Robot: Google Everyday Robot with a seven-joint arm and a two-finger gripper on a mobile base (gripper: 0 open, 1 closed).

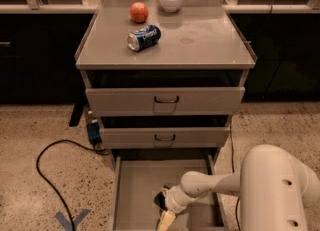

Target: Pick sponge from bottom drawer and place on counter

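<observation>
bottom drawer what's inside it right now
The bottom drawer shows bare grey floor, the gripper down inside it, and a dark patch beside it, likely the sponge. The arm covers the floor beneath it.
</observation>
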